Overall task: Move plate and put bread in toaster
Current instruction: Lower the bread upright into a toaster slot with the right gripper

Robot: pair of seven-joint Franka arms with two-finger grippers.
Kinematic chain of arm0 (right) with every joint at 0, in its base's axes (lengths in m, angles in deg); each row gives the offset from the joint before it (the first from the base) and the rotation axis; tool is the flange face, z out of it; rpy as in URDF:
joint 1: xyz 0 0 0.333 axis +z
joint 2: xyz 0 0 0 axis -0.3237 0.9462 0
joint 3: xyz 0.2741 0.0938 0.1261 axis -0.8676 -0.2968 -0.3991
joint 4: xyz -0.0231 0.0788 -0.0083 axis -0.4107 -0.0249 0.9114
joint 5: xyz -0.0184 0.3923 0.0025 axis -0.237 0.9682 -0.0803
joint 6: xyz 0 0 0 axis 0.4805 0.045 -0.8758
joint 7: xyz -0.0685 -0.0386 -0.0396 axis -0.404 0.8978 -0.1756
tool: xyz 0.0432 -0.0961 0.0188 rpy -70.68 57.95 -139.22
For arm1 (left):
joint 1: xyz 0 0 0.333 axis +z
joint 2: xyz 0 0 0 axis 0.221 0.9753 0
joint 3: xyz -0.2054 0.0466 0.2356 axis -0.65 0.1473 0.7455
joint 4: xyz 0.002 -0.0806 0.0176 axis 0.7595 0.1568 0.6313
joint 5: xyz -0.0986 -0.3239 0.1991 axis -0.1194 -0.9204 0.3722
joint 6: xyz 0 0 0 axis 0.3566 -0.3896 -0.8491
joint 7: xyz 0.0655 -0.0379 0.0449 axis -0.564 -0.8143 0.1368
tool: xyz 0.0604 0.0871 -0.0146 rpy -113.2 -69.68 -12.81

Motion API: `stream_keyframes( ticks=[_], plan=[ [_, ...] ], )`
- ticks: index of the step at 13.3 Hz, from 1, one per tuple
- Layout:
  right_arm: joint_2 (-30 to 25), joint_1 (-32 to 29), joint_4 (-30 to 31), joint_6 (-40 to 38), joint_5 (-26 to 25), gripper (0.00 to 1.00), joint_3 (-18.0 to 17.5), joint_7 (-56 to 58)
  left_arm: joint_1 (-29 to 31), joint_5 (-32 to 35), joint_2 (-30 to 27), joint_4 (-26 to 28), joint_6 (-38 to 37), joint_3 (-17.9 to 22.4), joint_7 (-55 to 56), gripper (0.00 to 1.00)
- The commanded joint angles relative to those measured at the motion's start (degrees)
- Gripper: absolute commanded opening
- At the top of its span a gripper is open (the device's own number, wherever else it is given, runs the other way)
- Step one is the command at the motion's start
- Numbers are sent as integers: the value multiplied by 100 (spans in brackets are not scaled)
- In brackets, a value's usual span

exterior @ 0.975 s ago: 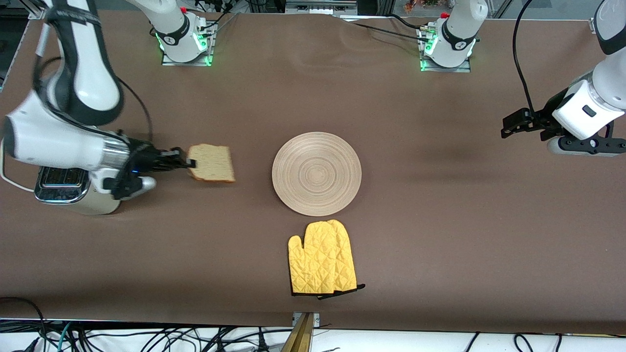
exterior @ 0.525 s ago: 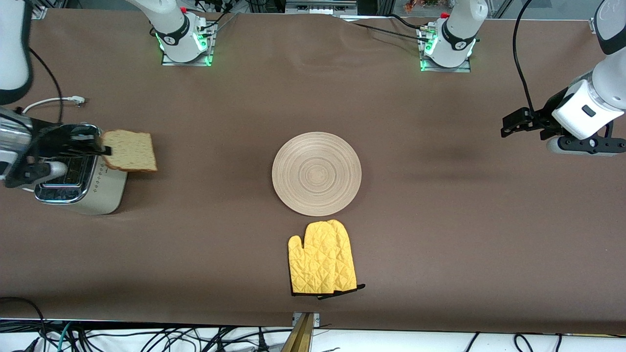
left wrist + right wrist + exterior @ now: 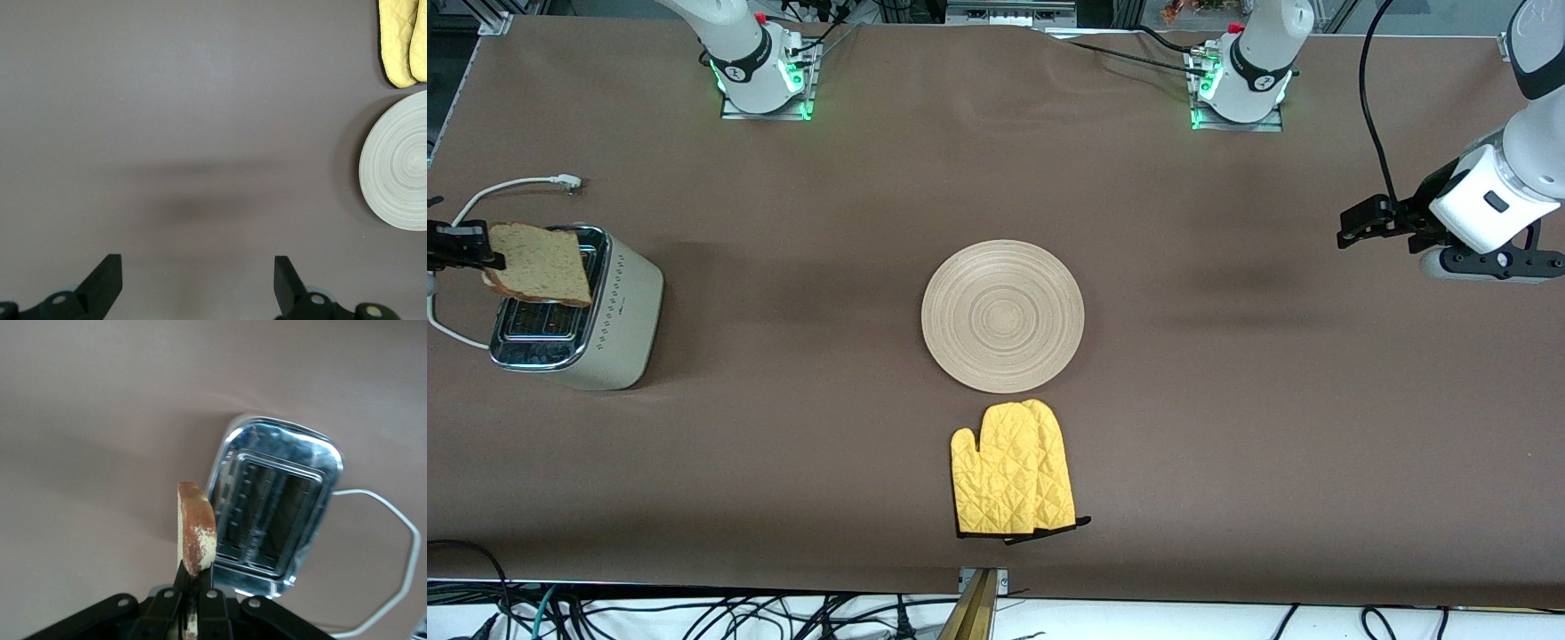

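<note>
My right gripper [image 3: 482, 260] is shut on the bread [image 3: 541, 264], a brown speckled slice, and holds it on edge over the chrome top of the cream toaster [image 3: 618, 307] at the right arm's end of the table. In the right wrist view the bread [image 3: 195, 535] stands up from the gripper [image 3: 198, 583], beside the toaster's two open slots [image 3: 273, 513]. The round wooden plate [image 3: 1002, 315] lies at the table's middle. My left gripper [image 3: 1352, 229] is open and empty, hovering over bare table at the left arm's end; its wrist view shows the plate's edge [image 3: 400, 170].
A yellow quilted oven mitt [image 3: 1009, 472] lies nearer to the front camera than the plate; it also shows in the left wrist view [image 3: 400, 40]. The toaster's white cord [image 3: 511, 187] trails toward the robots' bases.
My right gripper has carried the bread from over the table beside the toaster to over the toaster's top. The left arm and the plate have not moved.
</note>
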Motion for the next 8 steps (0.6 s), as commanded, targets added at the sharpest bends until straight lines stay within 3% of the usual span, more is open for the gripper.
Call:
stream_keyframes(
  ticks=[1,8],
  plan=[
    [156,-191,-167,-64,-125,0,73,236,-32,53,51,-145,-122,19,29,100],
    [455,-253,-168,367,-178,0,204,-308,-32,53,51,-145,-131,19,29,100]
  ],
)
